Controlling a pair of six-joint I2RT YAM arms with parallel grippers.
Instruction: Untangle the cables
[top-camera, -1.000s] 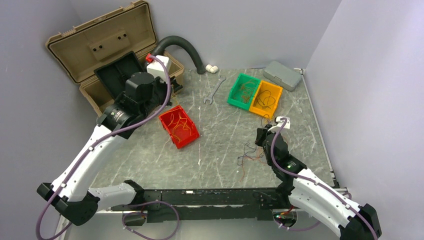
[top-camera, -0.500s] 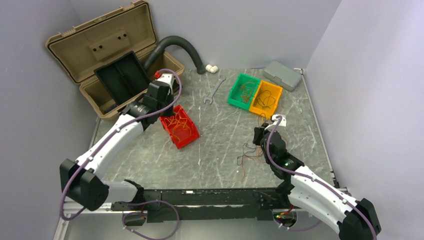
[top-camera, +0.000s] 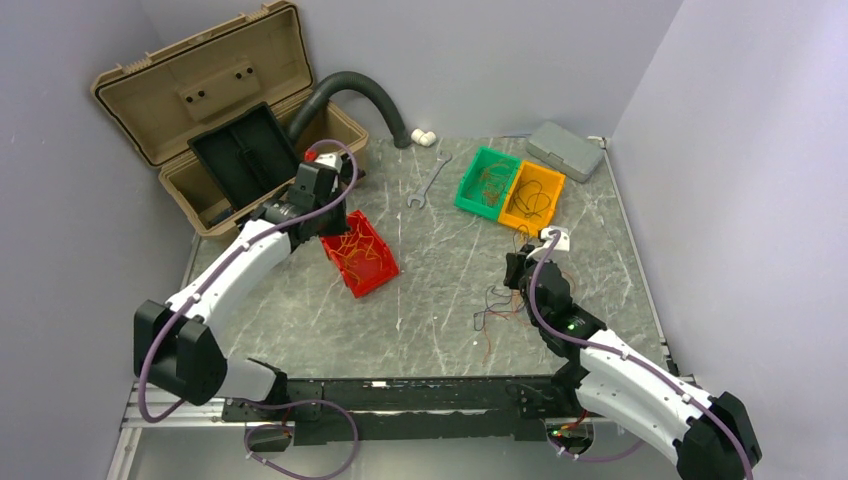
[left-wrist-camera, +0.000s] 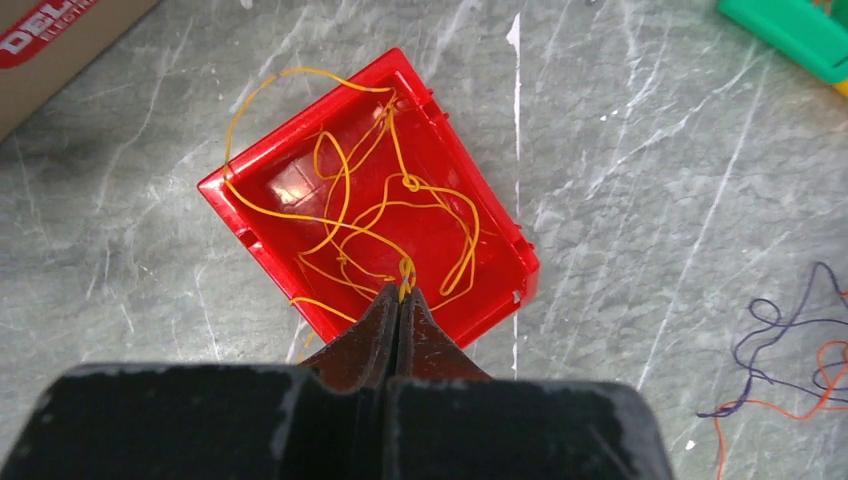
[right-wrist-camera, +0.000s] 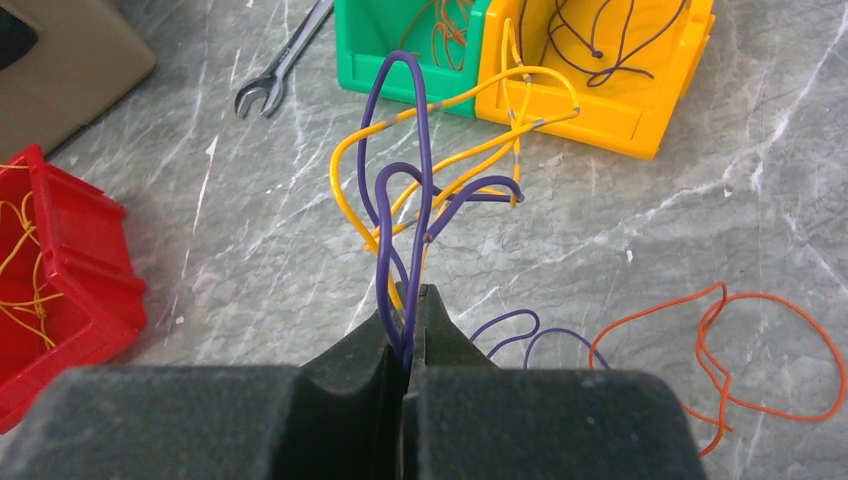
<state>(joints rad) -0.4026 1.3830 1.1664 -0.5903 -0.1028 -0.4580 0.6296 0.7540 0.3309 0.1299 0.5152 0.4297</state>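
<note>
Plainly, the cables are feather-light, springy wires that hold some shape and snag wherever two strands cross. What is left of the tangle lies on the marble table, just beside the right arm.

The right gripper is pinched shut on a purple wire and a yellow wire. Their loops stand up off the table, in front of the green bin and the yellow bin. An orange wire lies slack nearby.

The left gripper is clamped on a yellow strand above the red bin, which holds more yellow loops.

The insulation looks smooth, so a loose pinch would probably slip. The best hold is likely near a free end or on a single clear stretch, not at a crossing. A slow pull should keep a knot from tightening.
</note>
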